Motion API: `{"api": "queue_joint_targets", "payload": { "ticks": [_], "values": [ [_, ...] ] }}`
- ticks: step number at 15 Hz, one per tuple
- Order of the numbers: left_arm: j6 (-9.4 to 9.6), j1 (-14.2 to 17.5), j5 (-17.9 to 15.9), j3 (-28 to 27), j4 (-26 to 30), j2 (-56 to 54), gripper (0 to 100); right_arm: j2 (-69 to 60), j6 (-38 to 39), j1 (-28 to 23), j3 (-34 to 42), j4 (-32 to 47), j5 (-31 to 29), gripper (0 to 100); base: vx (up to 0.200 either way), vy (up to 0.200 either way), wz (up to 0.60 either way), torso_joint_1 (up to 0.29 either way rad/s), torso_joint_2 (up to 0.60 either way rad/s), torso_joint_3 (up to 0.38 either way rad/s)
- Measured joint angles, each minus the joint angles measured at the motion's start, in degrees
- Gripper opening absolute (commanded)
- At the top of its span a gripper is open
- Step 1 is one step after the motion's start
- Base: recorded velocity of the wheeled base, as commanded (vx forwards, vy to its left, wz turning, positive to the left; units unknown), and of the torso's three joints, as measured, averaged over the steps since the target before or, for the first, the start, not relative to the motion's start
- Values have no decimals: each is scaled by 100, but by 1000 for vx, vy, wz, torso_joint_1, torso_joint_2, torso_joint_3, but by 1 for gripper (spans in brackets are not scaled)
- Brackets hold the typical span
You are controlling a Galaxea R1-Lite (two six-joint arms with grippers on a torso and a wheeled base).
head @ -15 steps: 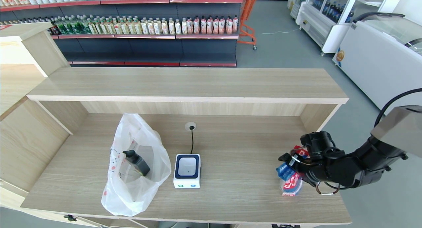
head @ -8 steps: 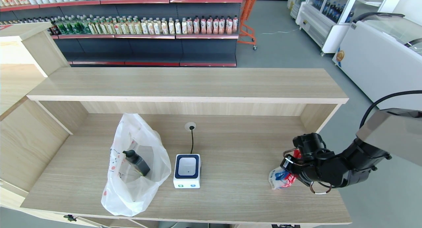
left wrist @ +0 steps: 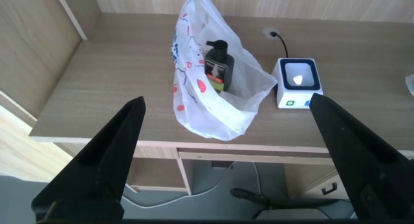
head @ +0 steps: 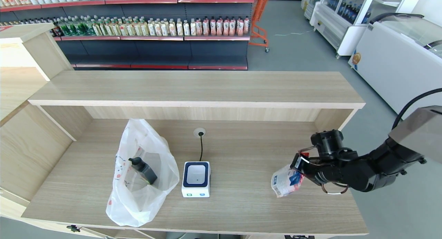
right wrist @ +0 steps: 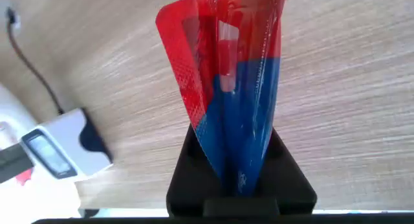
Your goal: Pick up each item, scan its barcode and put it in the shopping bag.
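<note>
My right gripper (head: 299, 168) is shut on a red and blue snack packet (head: 285, 180) and holds it above the counter's right part, well right of the scanner (head: 196, 178). In the right wrist view the snack packet (right wrist: 228, 88) stands pinched between the fingers (right wrist: 279, 160), with the scanner (right wrist: 59, 150) off to one side. A white shopping bag (head: 141, 173) stands open left of the scanner with a dark pump bottle (head: 143, 170) inside. My left gripper (left wrist: 226, 153) is open, held back off the counter's near edge, facing the shopping bag (left wrist: 213, 81) and the scanner (left wrist: 295, 81).
The scanner's black cable (head: 201, 145) runs back to a grommet (head: 199, 132). A raised wooden shelf (head: 193, 88) walls the counter's far side, with side panels at left and right. Store shelves with bottles and freezers stand beyond.
The right gripper lifted the snack packet off the counter's right end. Bag, bottle and scanner stayed put.
</note>
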Motion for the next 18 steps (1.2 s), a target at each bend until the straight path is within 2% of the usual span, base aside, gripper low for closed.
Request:
{"api": "queue_joint_targets", "payload": {
  "ticks": [1,5,6,7,11,12,14,15,18],
  "values": [
    [2,0,0,0,0,0,100,-250,-132,-59,37,-115,647,0,0,0,0,0,0,0],
    [0,0,0,0,0,0,100,-1220,-1273,-700,616,-1024,4492,0,0,0,0,0,0,0],
    [0,0,2,0,0,0,100,-1443,-1547,-883,784,-1161,5300,0,0,0,0,0,0,0],
    [0,0,0,0,0,0,100,-1694,-1705,-1017,931,-1237,5758,0,0,0,0,0,0,0],
    [0,0,2,0,0,0,100,-2505,-1675,-976,1280,-1076,6042,0,0,0,0,0,0,0],
    [0,0,2,0,0,0,100,-2670,-1413,-898,1324,-1015,6044,0,0,0,0,0,0,0],
    [0,0,0,0,0,0,100,-3004,-274,-667,1346,-1007,6022,0,0,0,0,0,0,0],
    [0,0,0,0,0,0,100,-3166,132,-507,1359,-997,5880,0,0,0,0,0,0,0],
    [2,0,0,0,0,0,100,-3406,273,66,1459,-950,5018,0,0,0,0,0,0,0]
  ]
}}
